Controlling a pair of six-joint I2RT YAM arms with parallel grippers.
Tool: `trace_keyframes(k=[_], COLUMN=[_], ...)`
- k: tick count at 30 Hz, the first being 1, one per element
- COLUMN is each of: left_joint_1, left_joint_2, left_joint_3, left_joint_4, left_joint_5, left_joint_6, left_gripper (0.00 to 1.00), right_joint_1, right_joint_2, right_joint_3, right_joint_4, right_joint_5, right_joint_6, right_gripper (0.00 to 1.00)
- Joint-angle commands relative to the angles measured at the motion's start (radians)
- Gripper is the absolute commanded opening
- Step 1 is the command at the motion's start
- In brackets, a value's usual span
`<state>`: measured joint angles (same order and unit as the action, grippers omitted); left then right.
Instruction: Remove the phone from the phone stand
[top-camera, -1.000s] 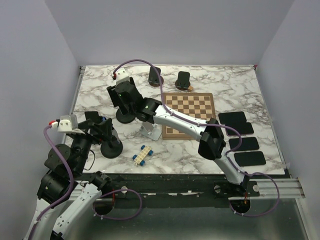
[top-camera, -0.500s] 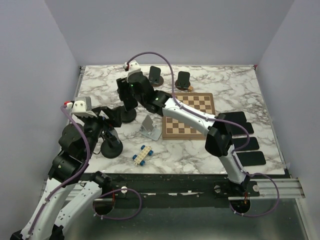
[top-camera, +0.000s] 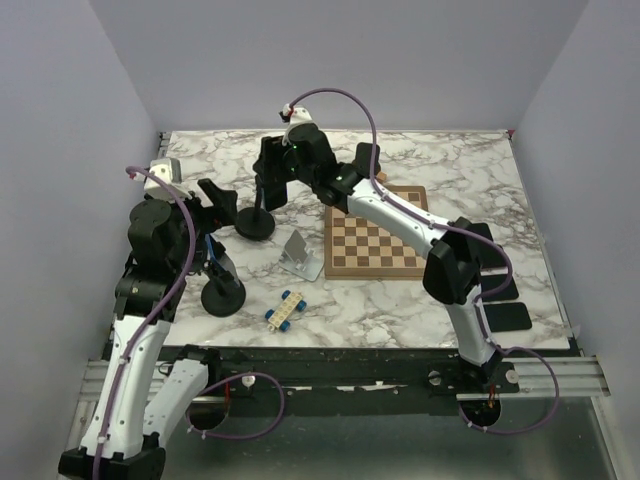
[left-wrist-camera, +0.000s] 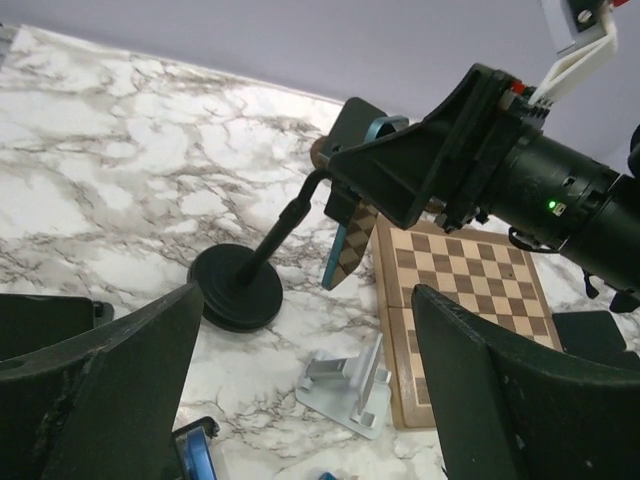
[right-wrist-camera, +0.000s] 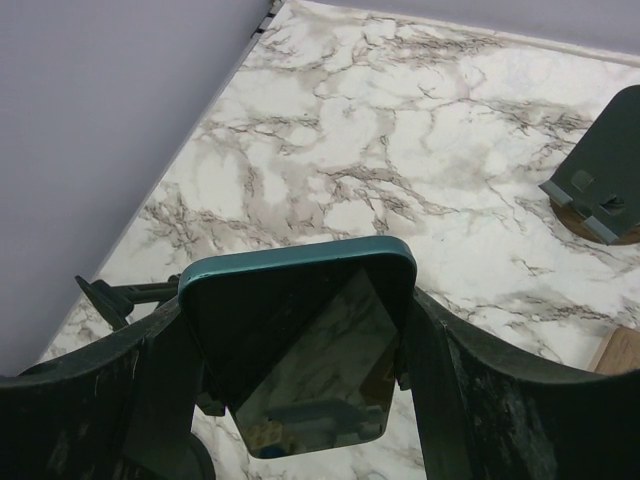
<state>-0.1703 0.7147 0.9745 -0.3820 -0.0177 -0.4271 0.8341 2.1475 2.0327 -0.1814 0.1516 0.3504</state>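
**Top and wrist views of the desk.** We see the right fingers closed on the phone, one finger against each long teal edge, with the short edges and the glass face left free. The phone hangs tilted in the air above the phone stand, just right of the stand's slanted stem. Its lower edge is clear of the marble, and we cannot tell whether the top of the stem touches its back. The left fingers are spread wide with nothing between them, raised on the near-left side of the phone stand and apart from it. Beyond the phone stand, toward the desk's far and left edges, we find open marble. On the near-right side of the phone stand lies a silver bracket, and farther right a chessboard. A second round-based stand sits nearer than the phone stand, beside the left arm
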Motion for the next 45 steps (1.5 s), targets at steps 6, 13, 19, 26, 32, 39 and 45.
trace_keyframes(k=[6, 13, 19, 26, 32, 39, 45], left_joint_1=[0.090, 0.096, 0.097, 0.097, 0.097, 0.098, 0.093], left_joint_2=[0.168, 0.270, 0.375, 0.493, 0.547, 0.600, 0.702], left_joint_3=[0.022, 0.019, 0.097, 0.196, 0.171, 0.194, 0.275], left_joint_4=[0.055, 0.087, 0.044, 0.026, 0.059, 0.062, 0.035], left_joint_5=[0.248, 0.374, 0.443, 0.505, 0.565, 0.497, 0.567], left_joint_6=[0.020, 0.088, 0.119, 0.167, 0.190, 0.150, 0.136], left_gripper=[0.90, 0.84, 0.78, 0.79, 0.52, 0.56, 0.61], right_joint_1=[-0.039, -0.044, -0.046, -0.047, -0.046, -0.047, -0.047], right_joint_2=[-0.022, -0.004, 0.004, 0.012, 0.022, 0.033, 0.039], right_joint_3=[-0.024, -0.017, -0.018, -0.003, 0.023, 0.037, 0.042], right_joint_4=[0.014, 0.014, 0.016, 0.013, -0.010, -0.014, -0.015], right_joint_5=[-0.144, -0.178, -0.192, -0.207, -0.203, -0.227, -0.235], right_joint_6=[0.088, 0.107, 0.109, 0.115, 0.116, 0.128, 0.134], right_gripper=[0.01, 0.01, 0.01, 0.01, 0.00, 0.01, 0.01])
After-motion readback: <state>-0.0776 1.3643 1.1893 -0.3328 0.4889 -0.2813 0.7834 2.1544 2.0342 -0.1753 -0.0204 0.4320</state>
